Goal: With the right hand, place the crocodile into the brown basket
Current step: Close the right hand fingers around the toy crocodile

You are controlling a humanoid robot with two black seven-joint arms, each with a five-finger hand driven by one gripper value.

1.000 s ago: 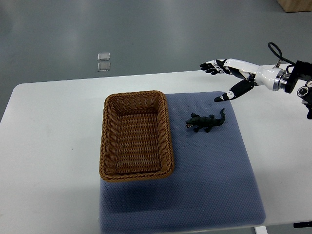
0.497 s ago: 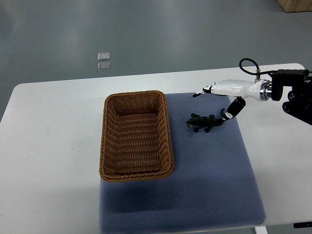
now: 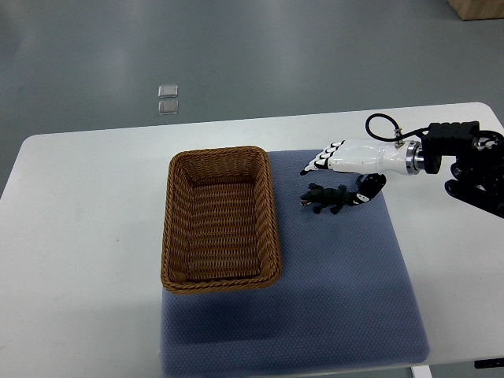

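Top view: croc [image 3: 329,198] just beside R hand [image 3: 350,157].

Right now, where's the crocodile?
In the top view, the crocodile lies on the blue mat, just right of the brown basket. The open right hand is close beside it, by its tail.

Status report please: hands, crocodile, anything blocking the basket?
Right hand open over crocodile, thumb by its tail. Crocodile on blue mat, beside brown basket. Nothing between them. Left hand out of view.
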